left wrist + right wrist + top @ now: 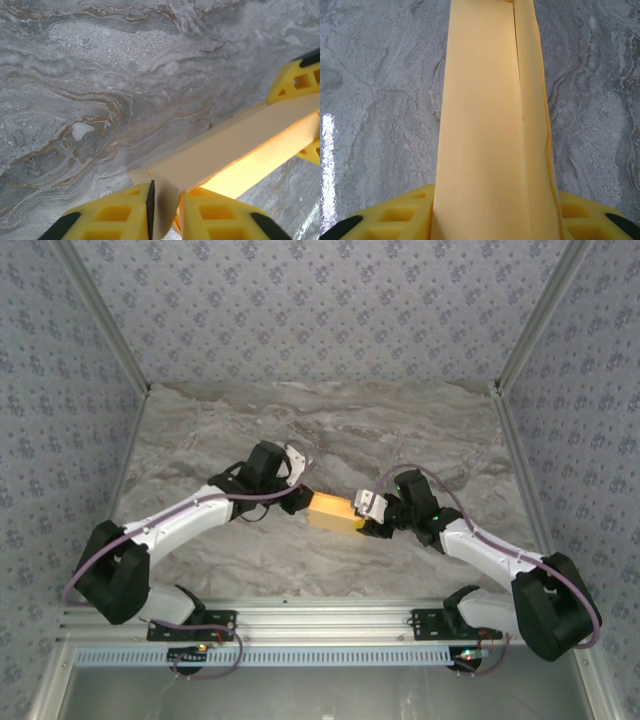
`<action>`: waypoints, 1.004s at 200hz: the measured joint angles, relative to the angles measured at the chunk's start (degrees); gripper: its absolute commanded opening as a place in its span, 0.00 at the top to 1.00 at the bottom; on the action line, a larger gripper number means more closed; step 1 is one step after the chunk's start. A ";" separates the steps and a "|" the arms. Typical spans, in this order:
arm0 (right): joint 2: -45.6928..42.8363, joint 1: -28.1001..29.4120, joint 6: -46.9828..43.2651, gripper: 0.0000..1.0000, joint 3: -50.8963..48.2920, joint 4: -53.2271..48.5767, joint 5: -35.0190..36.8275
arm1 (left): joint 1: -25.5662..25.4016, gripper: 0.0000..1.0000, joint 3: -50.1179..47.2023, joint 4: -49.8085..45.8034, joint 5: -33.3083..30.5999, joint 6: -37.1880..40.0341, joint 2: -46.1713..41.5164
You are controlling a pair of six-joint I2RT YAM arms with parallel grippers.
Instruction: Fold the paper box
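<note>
While the box [335,510] is hanging over the middle of the desk [400,430], the left jaws are pinching its thin end flap and the right jaws are gripping the opposite end; the body is looking formed already, the ends seemingly needing closing.

bench [400,440]: grey marble-veined surface, glare spot [327,135] noted | walls [320,300]: pale floral-patterned panels seen on three sides | corner posts [100,310]: metal | near edge: aluminium rail [320,625] fitted

The paper box [335,510], orange-yellow card folded into a slim oblong, is at mid-bench [300,430], its length running ten o'clock to four o'clock.
</note>
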 measured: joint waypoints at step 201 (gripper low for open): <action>0.37 1.88 0.11 0.61 0.48 0.28 3.78 | -0.66 1.00 5.95 -9.97 -2.14 -0.85 3.02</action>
